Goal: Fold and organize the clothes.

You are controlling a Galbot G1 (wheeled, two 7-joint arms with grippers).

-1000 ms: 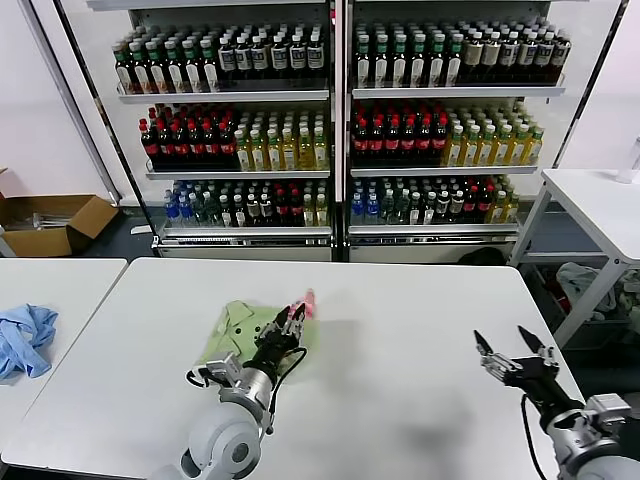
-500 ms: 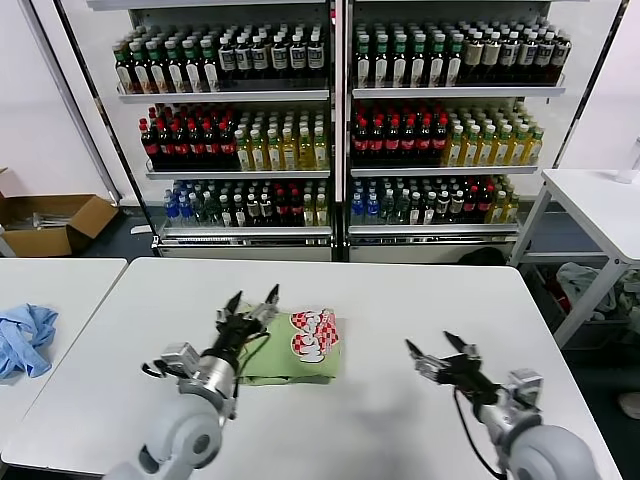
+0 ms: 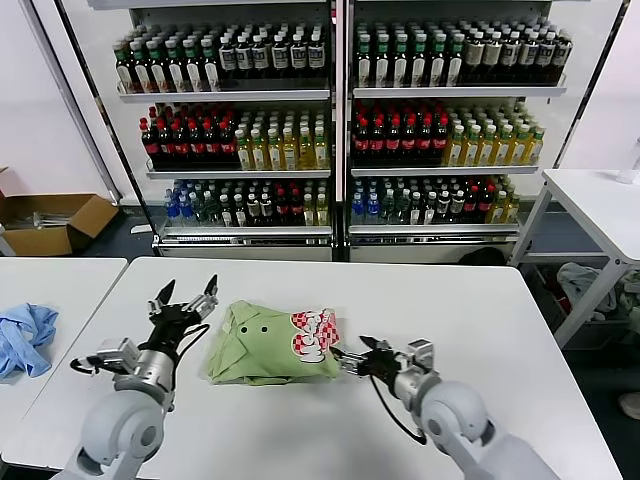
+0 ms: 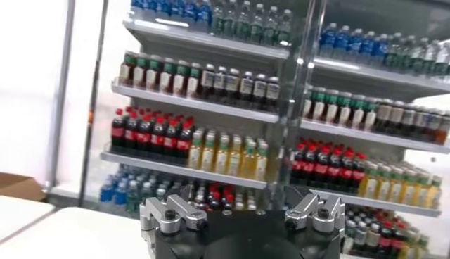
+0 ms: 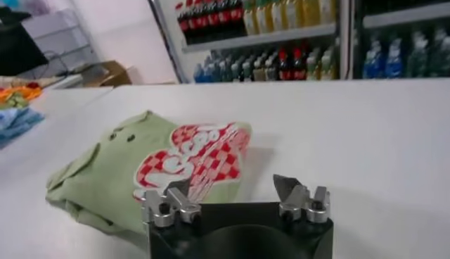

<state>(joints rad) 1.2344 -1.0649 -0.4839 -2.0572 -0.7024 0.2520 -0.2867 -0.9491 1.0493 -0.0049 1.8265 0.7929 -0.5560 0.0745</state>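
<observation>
- Left gripper (image 3: 184, 296) is hovering wide open and empty, just left of the shirt.
- Green shirt (image 3: 262, 342) is lying folded at the white table's (image 3: 480, 310) middle, checkered print up.
- Right gripper (image 3: 352, 357) is standing spread, unladen, at the shirt's right edge.

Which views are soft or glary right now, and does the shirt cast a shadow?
Head view: even overhead light, green shirt sharp, only a faint shadow along its near edge on the white table. Right wrist view: shirt and right gripper are soft, shelves behind blurrier. Left wrist view: aimed at the bottle shelves, mildly blurred, washed-out white glare along one side; left gripper fairly crisp.
</observation>
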